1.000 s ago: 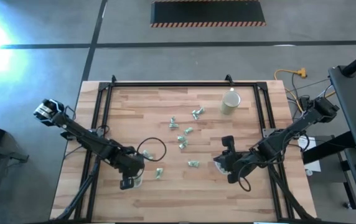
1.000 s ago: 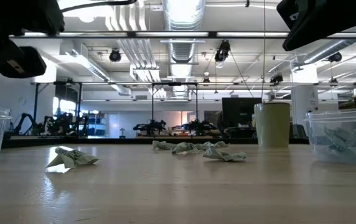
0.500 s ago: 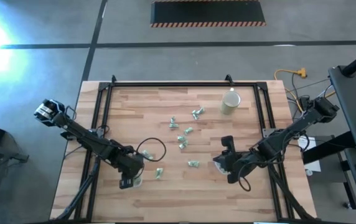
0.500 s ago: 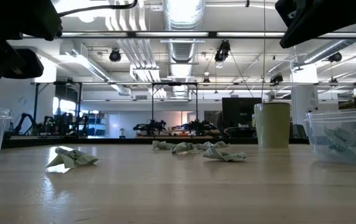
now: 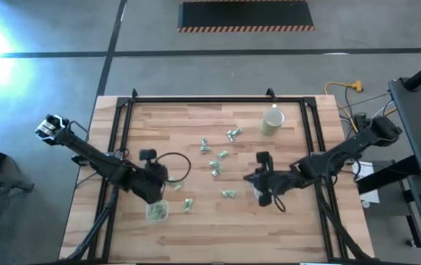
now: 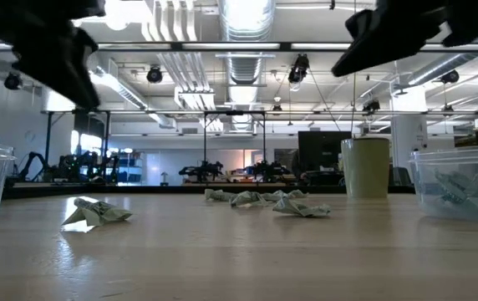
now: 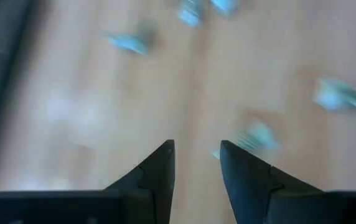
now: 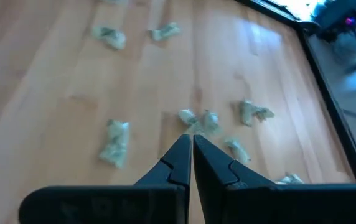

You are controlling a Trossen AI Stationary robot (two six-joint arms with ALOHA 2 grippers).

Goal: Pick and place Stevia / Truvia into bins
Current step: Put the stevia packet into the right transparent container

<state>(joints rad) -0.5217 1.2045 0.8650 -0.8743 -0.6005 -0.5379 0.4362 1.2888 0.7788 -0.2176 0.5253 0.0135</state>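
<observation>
Where scattered, sachets (image 5: 229,194) variously angled

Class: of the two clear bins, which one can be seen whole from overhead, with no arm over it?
The left-hand bin, near the table's front edge. The left arm's end effector is clear of it, while the right arm covers the other bin.

Overhead looking straight down; low level across table (image 6: 239,251), both sharing sachets (image 5: 216,163)

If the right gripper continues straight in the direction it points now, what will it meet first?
Probably the pair of crumpled Stevia sachets lying just beyond the tips of the shut right gripper, in line with the fingers. It points down at the wooden table, but depth is unclear, so it might touch bare wood just short of them.
</observation>
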